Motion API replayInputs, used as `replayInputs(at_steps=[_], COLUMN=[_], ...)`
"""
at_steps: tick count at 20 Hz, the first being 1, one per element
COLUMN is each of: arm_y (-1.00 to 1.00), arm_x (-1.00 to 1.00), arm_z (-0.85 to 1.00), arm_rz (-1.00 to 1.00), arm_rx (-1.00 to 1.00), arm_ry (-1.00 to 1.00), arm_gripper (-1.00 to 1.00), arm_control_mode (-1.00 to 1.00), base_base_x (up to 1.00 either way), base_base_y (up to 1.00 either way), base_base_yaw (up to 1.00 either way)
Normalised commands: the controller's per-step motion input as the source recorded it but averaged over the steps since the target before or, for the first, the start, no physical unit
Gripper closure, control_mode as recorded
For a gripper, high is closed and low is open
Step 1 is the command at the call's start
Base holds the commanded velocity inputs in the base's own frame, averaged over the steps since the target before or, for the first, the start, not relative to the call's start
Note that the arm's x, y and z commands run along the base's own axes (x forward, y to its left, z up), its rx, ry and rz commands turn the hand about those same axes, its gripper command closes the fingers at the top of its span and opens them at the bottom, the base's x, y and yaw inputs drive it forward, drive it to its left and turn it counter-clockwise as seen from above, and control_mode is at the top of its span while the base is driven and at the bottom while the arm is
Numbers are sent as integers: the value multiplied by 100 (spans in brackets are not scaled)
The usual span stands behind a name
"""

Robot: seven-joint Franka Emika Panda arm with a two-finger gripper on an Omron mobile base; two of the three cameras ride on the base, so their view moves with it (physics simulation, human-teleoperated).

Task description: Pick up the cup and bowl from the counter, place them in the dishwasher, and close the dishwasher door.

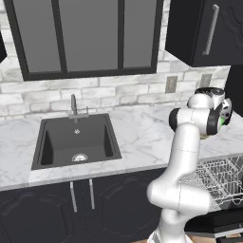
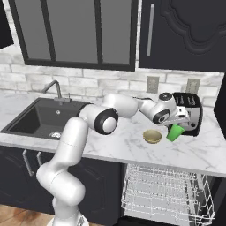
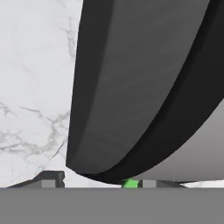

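Found the jaws wide open at the green cup [image 2: 175, 133], not clamped on it. Saw the gripper [image 2: 173, 126] reaching from the left and angled downward, with the cup tilted under it, just in front of a black toaster [image 2: 190, 113] at the back of the counter [image 2: 132, 148]. Could not tell whether the cup's base touched the marble. In the hand view, caught a sliver of green [image 3: 130, 183] beside a dark fingertip [image 3: 49, 178], and close ahead the toaster's curved dark side [image 3: 131, 87] over veined marble. In the left base view, noted a patch of the same green [image 1: 221, 121] at the hand, by the far right of the counter.

Spotted the tan bowl [image 2: 152, 136] upright on the marble, just left of the cup and apart from it. Saw the dishwasher [image 2: 163, 190] under the counter edge with its white wire rack [image 1: 216, 178] drawn out, bare, and the dishwasher door [image 1: 216, 224] dropped open beneath the rack. Noted the black sink [image 1: 76, 140] with its faucet well to the left.
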Motion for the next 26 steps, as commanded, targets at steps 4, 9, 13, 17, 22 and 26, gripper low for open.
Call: replayInputs(at_steps=[4, 9, 13, 17, 22, 26], arm_y=[0, 0, 0, 0, 0, 0], arm_x=[-24, -33, -25, -19, -28, -30], arm_z=[6, 20, 12, 8, 6, 17], arm_rz=[0, 0, 0, 0, 0, 0], arm_rx=[1, 0, 0, 0, 0, 0], arm_ry=[-7, -9, -7, -6, -7, -8], arm_gripper=[100, 100, 100, 100, 100, 100], arm_control_mode=[-100, -100, -100, -100, -100, -100], base_base_x=[0, 0, 0, 0, 0, 0], base_base_y=[0, 0, 0, 0, 0, 0], base_base_yaw=[0, 0, 0, 0, 0, 0])
